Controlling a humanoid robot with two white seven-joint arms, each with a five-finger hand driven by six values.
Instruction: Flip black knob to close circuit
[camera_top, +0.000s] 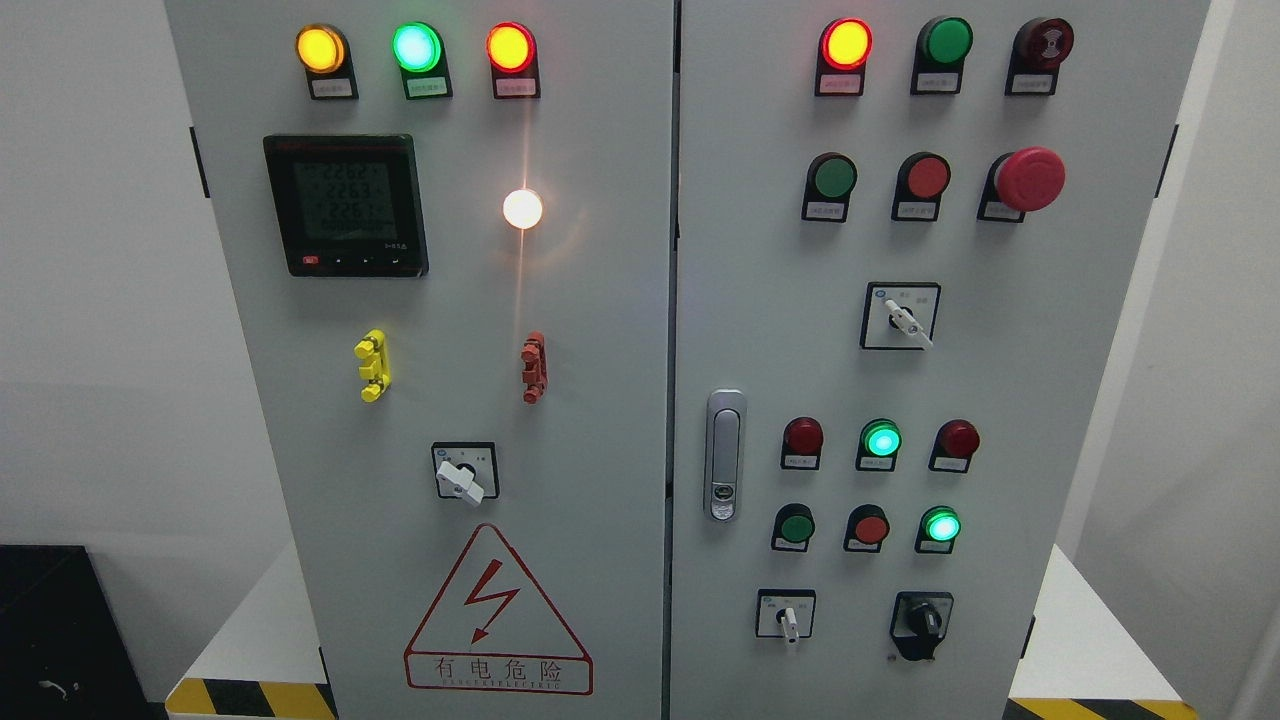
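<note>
We are facing the cabinet (600, 300) with neither hand in frame, so we cannot tell the state of either hand's fingers. The black knob (921, 623) is sitting near the right door's bottom edge, right of a white selector switch (787, 618), apparently untouched. We are judging the flip as not yet begun; approach, grasp and turn all remain.

The black knob (922, 622) sits low on the cabinet's right door, its grip standing roughly upright.
</note>
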